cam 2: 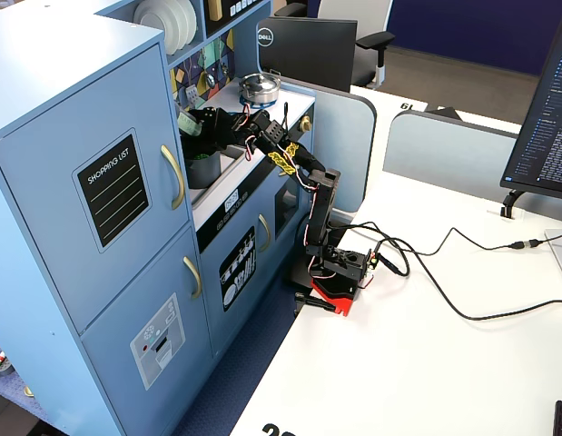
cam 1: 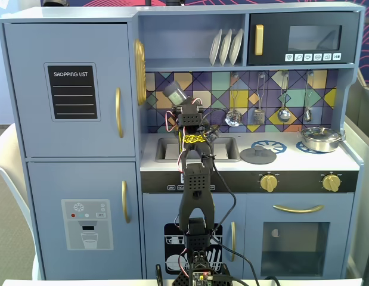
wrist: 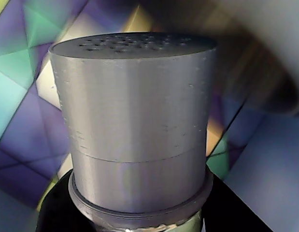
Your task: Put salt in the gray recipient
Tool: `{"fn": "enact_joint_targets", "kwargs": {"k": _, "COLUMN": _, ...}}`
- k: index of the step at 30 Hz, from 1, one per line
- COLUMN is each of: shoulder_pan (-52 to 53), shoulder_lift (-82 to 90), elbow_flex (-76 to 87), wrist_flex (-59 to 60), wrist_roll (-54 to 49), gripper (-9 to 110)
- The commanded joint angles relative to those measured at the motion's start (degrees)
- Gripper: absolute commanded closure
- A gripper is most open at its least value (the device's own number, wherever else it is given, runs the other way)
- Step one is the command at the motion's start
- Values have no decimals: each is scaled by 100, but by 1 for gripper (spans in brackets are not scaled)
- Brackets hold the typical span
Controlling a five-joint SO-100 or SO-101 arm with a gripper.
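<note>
Above the toy kitchen's sink (cam 1: 172,149), my gripper (cam 1: 175,102) is clamped around the gray salt shaker (wrist: 137,125), holding it raised in front of the tiled backsplash (cam 1: 244,98). The steel pot (cam 1: 319,139) sits well apart, on the right burner in a fixed view. If I swing across carelessly, the shaker could hit the hanging utensils (cam 1: 284,113) or slip from my hold, I judge.

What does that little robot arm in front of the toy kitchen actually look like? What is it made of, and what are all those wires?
The arm is slim, built of black, blocky plastic segments, one with a grid of small holes. Yellow tape with black print wraps an upper link. Thin red, white and black wires loop along the joints. Its base is black with a red wedge-shaped foot, and black cables trail off across the white desk.
</note>
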Motion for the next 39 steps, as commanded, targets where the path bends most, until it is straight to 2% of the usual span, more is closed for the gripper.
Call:
{"fn": "enact_joint_targets", "kwargs": {"k": 1, "shoulder_pan": -211, "shoulder_lift": 352, "elbow_flex": 123, "wrist_flex": -1635, "wrist_roll": -958, "gripper": 101}}
{"fn": "enact_joint_targets", "kwargs": {"k": 3, "shoulder_pan": -255, "shoulder_lift": 334, "elbow_flex": 88, "wrist_flex": -2268, "wrist_roll": -1986, "gripper": 101}}
{"fn": "enact_joint_targets", "kwargs": {"k": 7, "shoulder_pan": 290, "shoulder_lift": 325, "elbow_flex": -70, "wrist_flex": -2013, "wrist_roll": -4957, "gripper": 101}}
{"fn": "enact_joint_targets", "kwargs": {"k": 9, "shoulder_pan": 817, "shoulder_lift": 396, "elbow_flex": -44, "wrist_flex": -1793, "wrist_roll": -6618, "gripper": 101}}
{"fn": "enact_joint_targets", "kwargs": {"k": 12, "shoulder_pan": 1775, "shoulder_lift": 519, "elbow_flex": 97, "wrist_flex": -2065, "wrist_roll": -9272, "gripper": 101}}
{"fn": "enact_joint_targets", "kwargs": {"k": 17, "shoulder_pan": 3524, "shoulder_lift": 325, "elbow_flex": 141, "wrist_flex": -3656, "wrist_roll": -12788, "gripper": 101}}
{"fn": "enact_joint_targets", "kwargs": {"k": 19, "shoulder_pan": 4122, "shoulder_lift": 132, "elbow_flex": -62, "wrist_flex": -3735, "wrist_roll": -13676, "gripper": 101}}
{"fn": "enact_joint_targets", "kwargs": {"k": 22, "shoulder_pan": 4764, "shoulder_lift": 62, "elbow_flex": -26, "wrist_flex": -3243, "wrist_roll": -14414, "gripper": 101}}
{"fn": "enact_joint_targets", "kwargs": {"k": 26, "shoulder_pan": 5168, "shoulder_lift": 413, "elbow_flex": 1063, "wrist_flex": -3278, "wrist_roll": -14915, "gripper": 101}}
{"fn": "enact_joint_targets", "kwargs": {"k": 33, "shoulder_pan": 5238, "shoulder_lift": 501, "elbow_flex": 2689, "wrist_flex": -4553, "wrist_roll": -14783, "gripper": 101}}
{"fn": "enact_joint_targets", "kwargs": {"k": 39, "shoulder_pan": 5229, "shoulder_lift": 299, "elbow_flex": 3138, "wrist_flex": -5335, "wrist_roll": -14625, "gripper": 101}}
